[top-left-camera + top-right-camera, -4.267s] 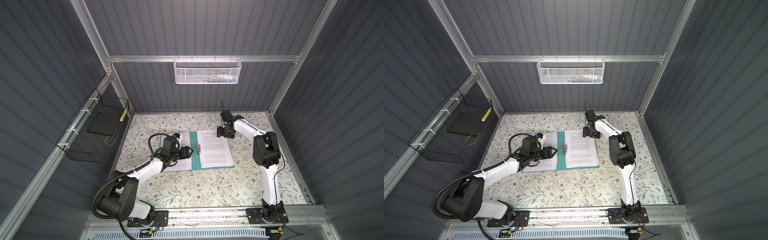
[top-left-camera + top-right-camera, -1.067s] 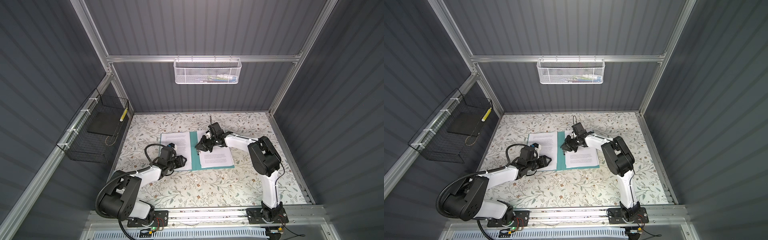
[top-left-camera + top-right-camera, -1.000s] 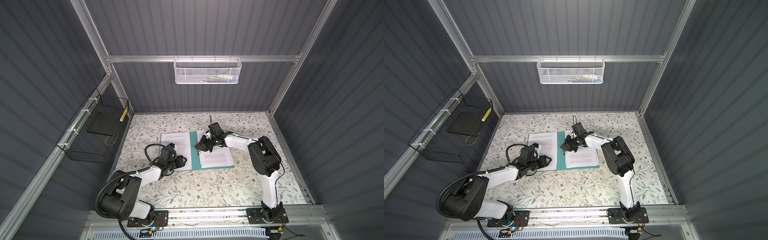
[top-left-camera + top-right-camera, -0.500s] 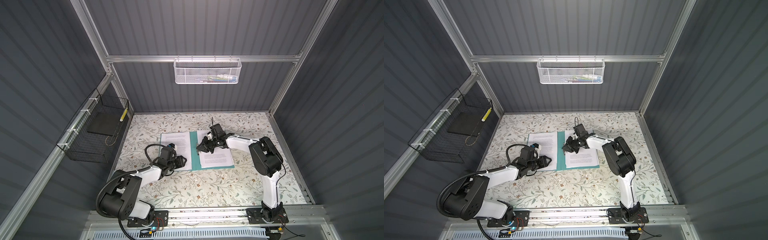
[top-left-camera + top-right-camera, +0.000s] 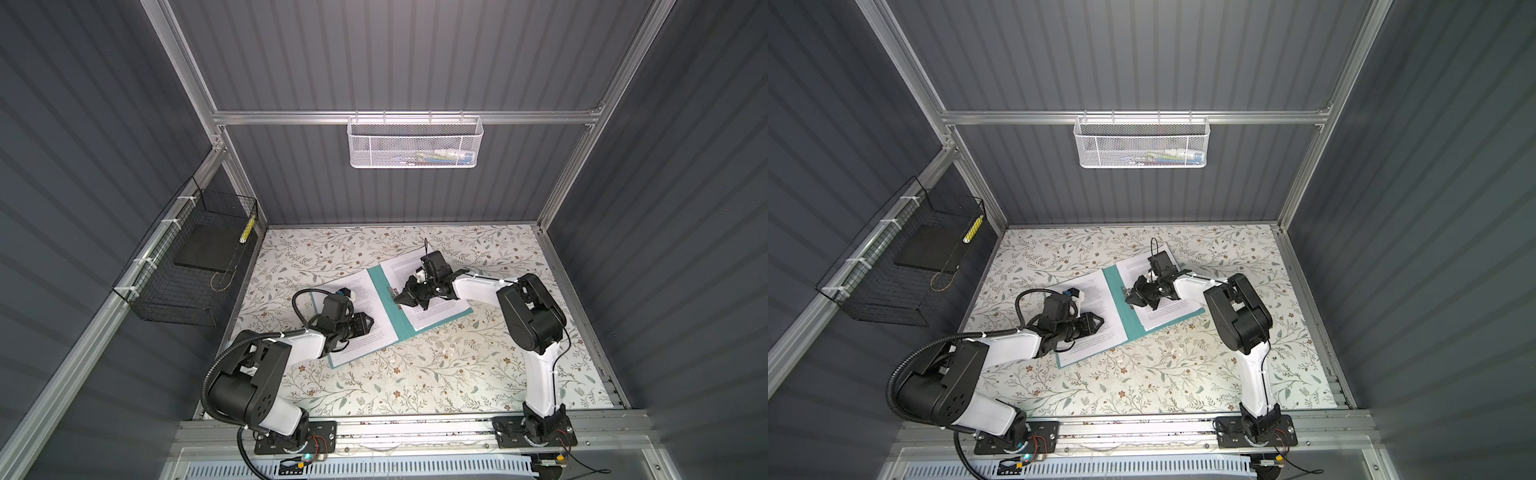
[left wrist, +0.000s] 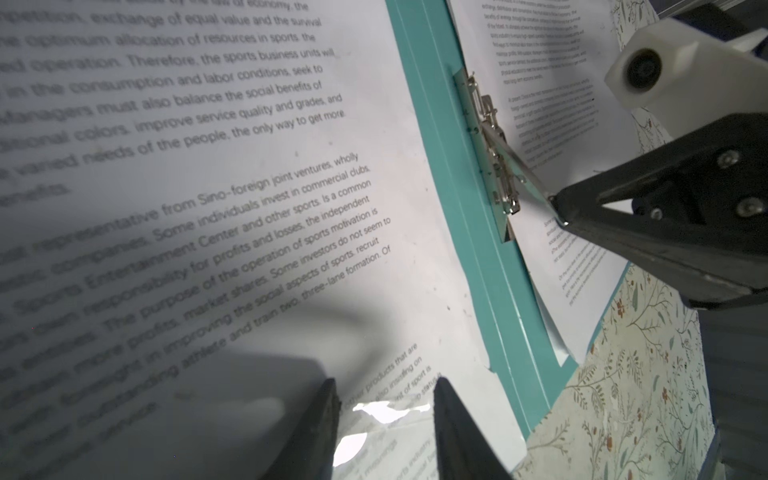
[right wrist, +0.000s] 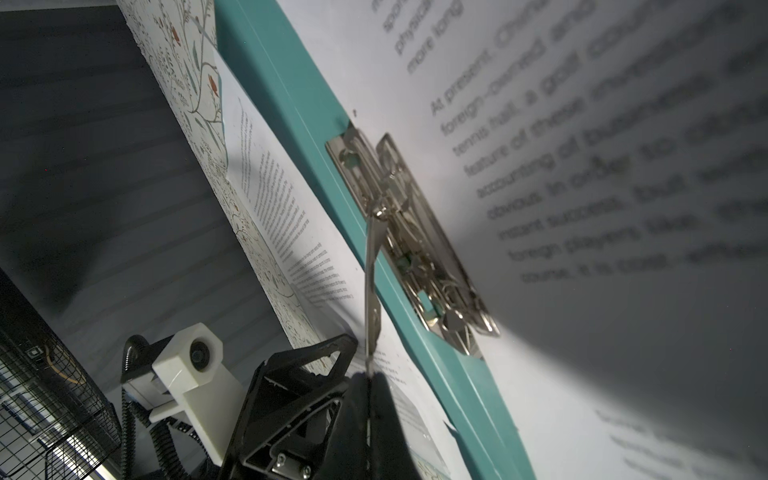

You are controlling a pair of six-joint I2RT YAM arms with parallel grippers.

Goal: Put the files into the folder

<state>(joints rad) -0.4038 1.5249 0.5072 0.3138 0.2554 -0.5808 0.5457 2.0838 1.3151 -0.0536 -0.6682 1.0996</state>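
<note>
The folder (image 5: pixel 401 320) (image 5: pixel 1125 307) lies open and flat near the middle of the floral table (image 5: pixel 415 374), turned at a slant, a thin teal board showing mostly as a strip along the spine. White files (image 5: pixel 440 309) (image 5: pixel 1167 311) dense with black print cover both halves. A small silver clip (image 7: pixel 407 232) (image 6: pixel 494 166) sits on the spine, its lever (image 7: pixel 372 282) raised. The right gripper (image 5: pixel 400 297) (image 7: pixel 368 376) is pinched closed on the lever's tip. The left gripper (image 5: pixel 371 322) (image 6: pixel 386 386) is low over the left-hand page, jaws parted and holding nothing.
</note>
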